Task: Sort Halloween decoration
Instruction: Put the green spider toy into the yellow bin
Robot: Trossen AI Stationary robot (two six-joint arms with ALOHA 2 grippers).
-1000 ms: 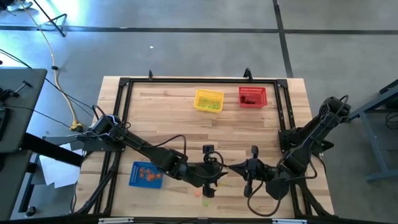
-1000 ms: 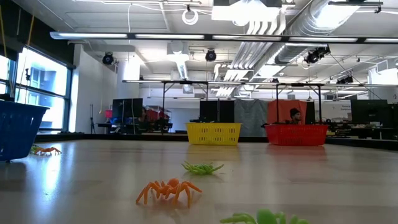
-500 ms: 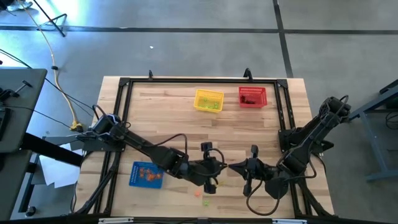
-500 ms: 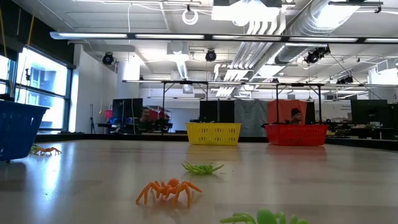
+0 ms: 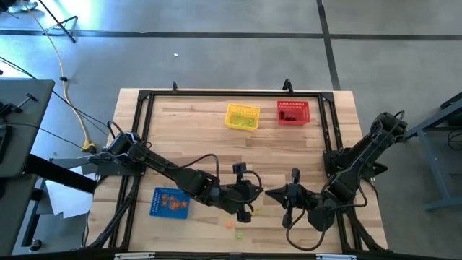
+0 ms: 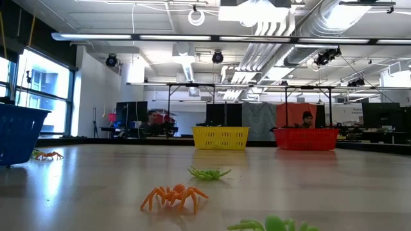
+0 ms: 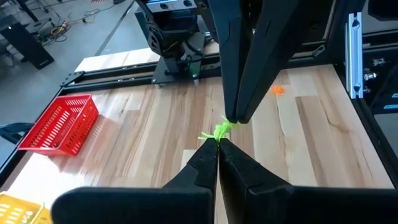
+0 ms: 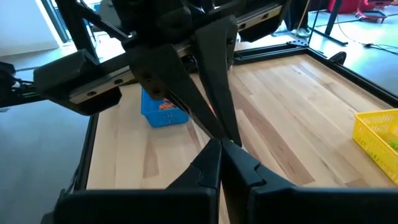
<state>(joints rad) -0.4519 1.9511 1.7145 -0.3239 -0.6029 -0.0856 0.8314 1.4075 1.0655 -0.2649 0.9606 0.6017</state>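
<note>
While both arms meet over the table, the left gripper has a green trinket at its tips.
Right gripper: closed, its tips at the trinket too; I cannot tell which gripper pinches it.

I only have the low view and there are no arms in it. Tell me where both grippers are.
Observer: The left gripper and the right gripper meet tip to tip over the arm-side half of the table, both shut.
Operator: Report what's between them.
Observer: A light green trinket sits right at the meeting tips; I cannot tell which gripper pinches it.
Operator: Give me the blue basket's contents.
Observer: The blue basket holds orange trinkets.
</note>
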